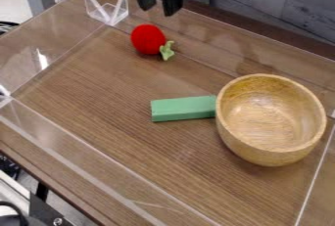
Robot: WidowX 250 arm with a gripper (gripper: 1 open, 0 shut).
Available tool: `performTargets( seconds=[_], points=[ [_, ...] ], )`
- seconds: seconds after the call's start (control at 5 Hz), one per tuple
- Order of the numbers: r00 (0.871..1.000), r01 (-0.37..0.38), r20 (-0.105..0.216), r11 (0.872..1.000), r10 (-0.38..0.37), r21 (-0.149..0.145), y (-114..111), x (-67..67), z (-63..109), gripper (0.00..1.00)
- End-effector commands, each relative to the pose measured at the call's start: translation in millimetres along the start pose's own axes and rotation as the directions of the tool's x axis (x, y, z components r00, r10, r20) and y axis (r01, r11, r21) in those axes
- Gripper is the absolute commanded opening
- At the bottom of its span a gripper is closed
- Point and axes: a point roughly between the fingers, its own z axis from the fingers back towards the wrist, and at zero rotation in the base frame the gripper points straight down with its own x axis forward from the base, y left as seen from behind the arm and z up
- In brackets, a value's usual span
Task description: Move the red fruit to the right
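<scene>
Your gripper [156, 3] hangs at the top of the frame with its fingers spread apart and nothing between them. The red fruit [148, 39] lies just below it on the wooden table [105, 113], upper left of the green block [182, 109] and wooden bowl [271, 119].

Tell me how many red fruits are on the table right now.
1. The red fruit lies at the back of the wooden table, below the open gripper, left of the wooden bowl. No other lies inside the bowl.
</scene>
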Motion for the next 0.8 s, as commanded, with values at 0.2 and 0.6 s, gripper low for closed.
performTargets(
  seconds=[0.2, 0.6],
  points=[
    [1.0, -0.01, 0.011, 0.999, 0.01, 0.035, 16.5, -3.1, -23.7, 1.0],
    [0.999, 0.03, -0.012, 0.999, -0.03, 0.034, 17.5, -2.6, -46.9, 0.0]
  ],
)
